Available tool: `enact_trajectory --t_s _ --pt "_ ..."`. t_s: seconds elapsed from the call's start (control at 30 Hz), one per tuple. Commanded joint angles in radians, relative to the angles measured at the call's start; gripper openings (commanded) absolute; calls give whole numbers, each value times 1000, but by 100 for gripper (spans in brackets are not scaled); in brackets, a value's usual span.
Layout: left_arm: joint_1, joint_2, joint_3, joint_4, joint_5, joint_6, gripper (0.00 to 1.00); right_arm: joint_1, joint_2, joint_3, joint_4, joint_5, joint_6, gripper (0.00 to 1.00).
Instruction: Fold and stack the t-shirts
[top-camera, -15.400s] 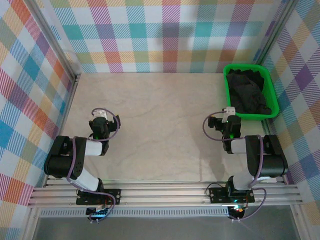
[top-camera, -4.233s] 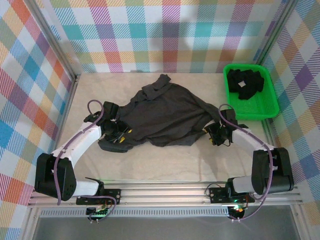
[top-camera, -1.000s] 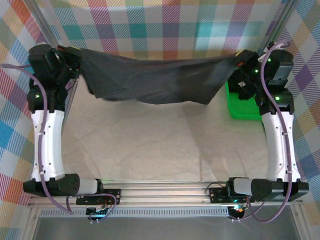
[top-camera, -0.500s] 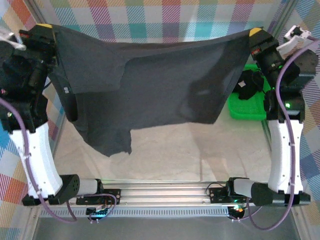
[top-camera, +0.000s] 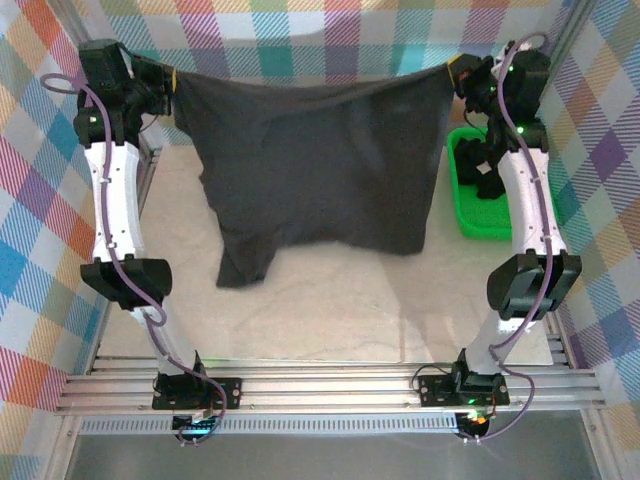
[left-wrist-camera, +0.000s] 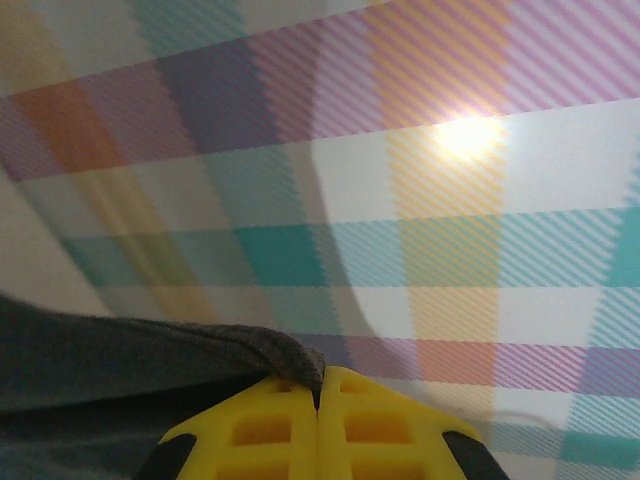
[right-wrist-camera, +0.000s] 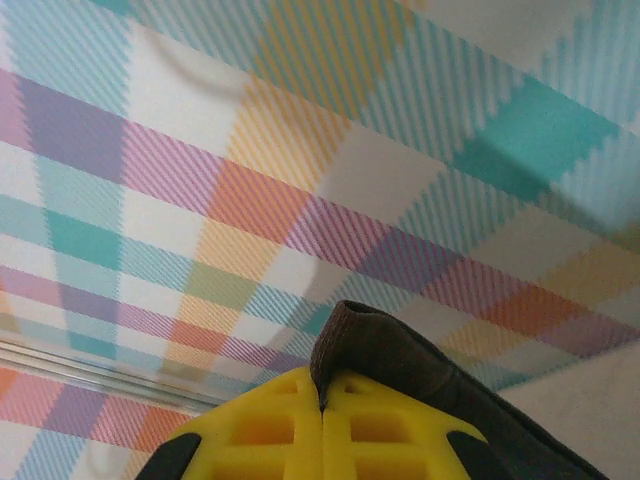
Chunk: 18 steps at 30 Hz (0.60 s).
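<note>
A dark charcoal t-shirt (top-camera: 320, 170) hangs spread between both raised arms above the table, its lower hem and one sleeve dangling toward the tabletop. My left gripper (top-camera: 168, 78) is shut on the shirt's upper left corner; in the left wrist view its yellow fingertips (left-wrist-camera: 250, 425) pinch a fold of dark cloth (left-wrist-camera: 150, 345). My right gripper (top-camera: 458, 72) is shut on the upper right corner; the right wrist view shows the cloth edge (right-wrist-camera: 400, 360) clamped between yellow pads (right-wrist-camera: 260, 430). More dark t-shirts (top-camera: 490, 175) lie in the green bin.
The bright green plastic bin (top-camera: 470, 225) stands at the right edge of the beige table (top-camera: 330, 310), partly behind my right arm. Plaid walls enclose the back and both sides. An aluminium rail runs along the near edge.
Both arms have swung back toward the rear wall and drawn closer together, carrying the shirt. The cloth now hangs lower and narrower, farther from the camera.
</note>
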Motion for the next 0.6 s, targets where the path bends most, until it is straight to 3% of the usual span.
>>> enact_trajectory --t_s 0.0,0.13,0.23,0.33,0.4,0.47,0.53,0.57 --pt "42 -64 142 118 63 -23 0 -26 -29 175 70 5 14 0" --pt "51 -137 138 92 74 -40 0 -64 -72 176 51 35 30 0" --pt "50 -255 88 -109 35 15 0 -91 -164 57 45 42 24 0" --pt "37 -496 -266 -139 -13 3 0 -96 -303 -154 8 58 -18 0" --pt "9 -686 -663 -35 -8 -55 0 -95 -419 -367 -23 87 -29 0" --pt "-13 -817 -986 -27 4 -102 11 -93 -525 -583 -51 129 -32 0" --pt "-16 -915 -1227 -24 33 -113 35 -88 -602 -761 -131 177 -75 0" --pt "-19 -949 -1322 -25 33 -78 48 -83 -624 -841 -180 194 -104 11"
